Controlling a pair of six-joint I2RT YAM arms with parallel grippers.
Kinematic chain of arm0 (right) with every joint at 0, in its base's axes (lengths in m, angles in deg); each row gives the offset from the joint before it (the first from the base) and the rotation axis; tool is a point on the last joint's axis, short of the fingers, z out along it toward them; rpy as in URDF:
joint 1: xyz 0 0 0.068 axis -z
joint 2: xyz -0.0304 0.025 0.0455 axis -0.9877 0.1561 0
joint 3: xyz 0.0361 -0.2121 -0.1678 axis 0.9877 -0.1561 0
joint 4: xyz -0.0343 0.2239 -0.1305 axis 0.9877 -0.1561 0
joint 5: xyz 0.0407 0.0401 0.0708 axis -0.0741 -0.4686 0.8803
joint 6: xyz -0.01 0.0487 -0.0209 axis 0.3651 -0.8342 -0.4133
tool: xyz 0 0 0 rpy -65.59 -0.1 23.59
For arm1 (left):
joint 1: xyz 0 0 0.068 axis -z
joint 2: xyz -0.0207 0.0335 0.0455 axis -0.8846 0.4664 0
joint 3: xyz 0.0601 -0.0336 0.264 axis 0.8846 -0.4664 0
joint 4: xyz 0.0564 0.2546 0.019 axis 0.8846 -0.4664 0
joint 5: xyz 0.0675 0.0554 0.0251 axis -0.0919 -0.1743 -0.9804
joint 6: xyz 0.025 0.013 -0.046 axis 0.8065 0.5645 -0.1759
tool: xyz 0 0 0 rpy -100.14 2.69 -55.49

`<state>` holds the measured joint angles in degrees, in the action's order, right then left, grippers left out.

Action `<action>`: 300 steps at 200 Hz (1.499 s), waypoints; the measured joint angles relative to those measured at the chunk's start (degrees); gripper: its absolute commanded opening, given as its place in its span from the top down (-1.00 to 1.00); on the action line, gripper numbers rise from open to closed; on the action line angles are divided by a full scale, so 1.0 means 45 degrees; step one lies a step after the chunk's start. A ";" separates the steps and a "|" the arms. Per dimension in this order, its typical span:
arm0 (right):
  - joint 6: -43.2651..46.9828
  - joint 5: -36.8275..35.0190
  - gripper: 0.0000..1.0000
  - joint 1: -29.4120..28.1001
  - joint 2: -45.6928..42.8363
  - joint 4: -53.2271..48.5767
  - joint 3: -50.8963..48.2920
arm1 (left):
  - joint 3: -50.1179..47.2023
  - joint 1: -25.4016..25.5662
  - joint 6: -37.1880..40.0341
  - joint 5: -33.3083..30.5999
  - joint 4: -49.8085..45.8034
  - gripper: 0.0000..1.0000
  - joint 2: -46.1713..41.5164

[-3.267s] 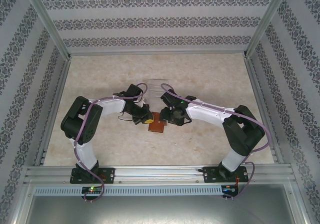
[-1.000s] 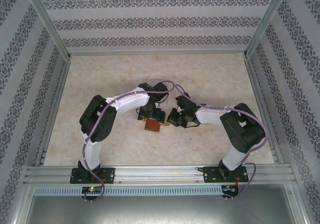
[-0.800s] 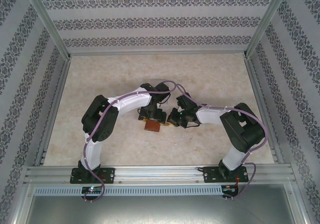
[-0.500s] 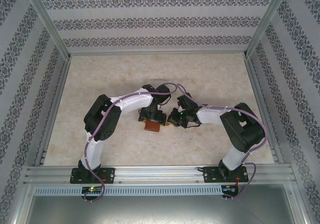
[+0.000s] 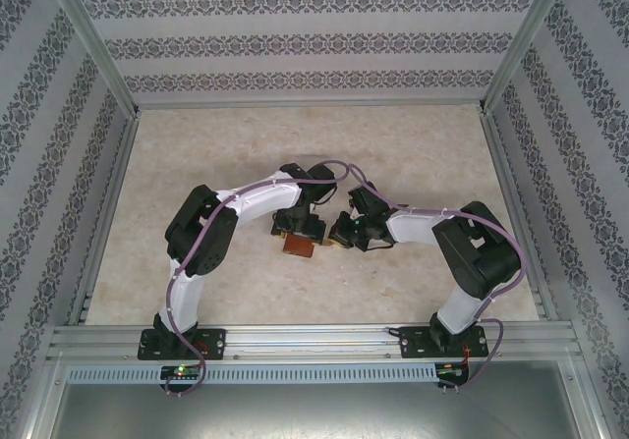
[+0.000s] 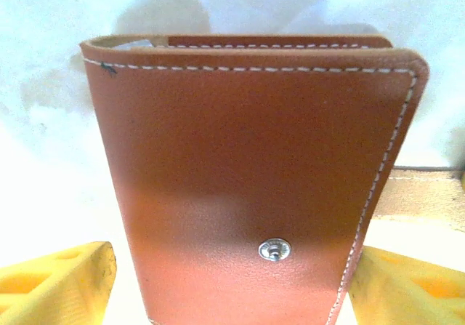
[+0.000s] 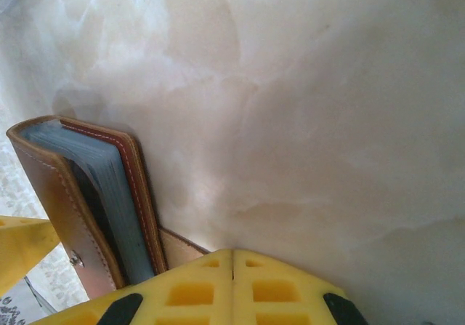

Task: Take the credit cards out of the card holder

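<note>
L arm (image 5: 246, 198) has swung in vs ~3 s back, elbow nearer centre; card holder (image 5: 298, 246) has been nudged a bit left. Holder sits folded mid-bench, w/ a clear tray on the bench just behind. L claw (image 6: 232, 270) is spread, a finger each side of it. R claw (image 7: 232, 259) is pressed together at the strap tab (image 7: 182, 246); can't tell if pinched. Pale marbled top, patterned walls (image 5: 314, 41).

Cream marbled tabletop (image 5: 413, 154) lit bright, glossy in wrist views. Enclosed on three sides by white wallpapered panels w/ grey-purple floral bands (image 5: 314, 41). Silver aluminium corner posts (image 5: 93, 41) btwn panels; perforated grey metal rail (image 5: 314, 372) along near edge.
</note>
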<state>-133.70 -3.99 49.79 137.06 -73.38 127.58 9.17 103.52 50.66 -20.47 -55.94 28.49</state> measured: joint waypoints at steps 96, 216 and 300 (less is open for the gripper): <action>0.0000 0.0000 1.00 0.0000 0.0000 0.0000 0.0000 | 0.0199 0.0068 0.0155 -0.0967 -0.0578 -0.59 -0.0661; 0.0005 0.0000 1.00 -0.0005 0.0000 -0.0005 0.0000 | -0.0141 -0.0680 0.0481 -0.1651 -0.0680 -0.16 -0.1647; 0.0015 -0.0010 1.00 -0.0005 0.0000 -0.0068 0.0034 | -0.1545 -0.1904 0.0787 -0.0840 -0.0092 0.37 -0.2448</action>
<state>-133.64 -4.03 49.77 137.06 -73.69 127.74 2.22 94.95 54.20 -24.25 -56.35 17.48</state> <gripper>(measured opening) 0.058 0.352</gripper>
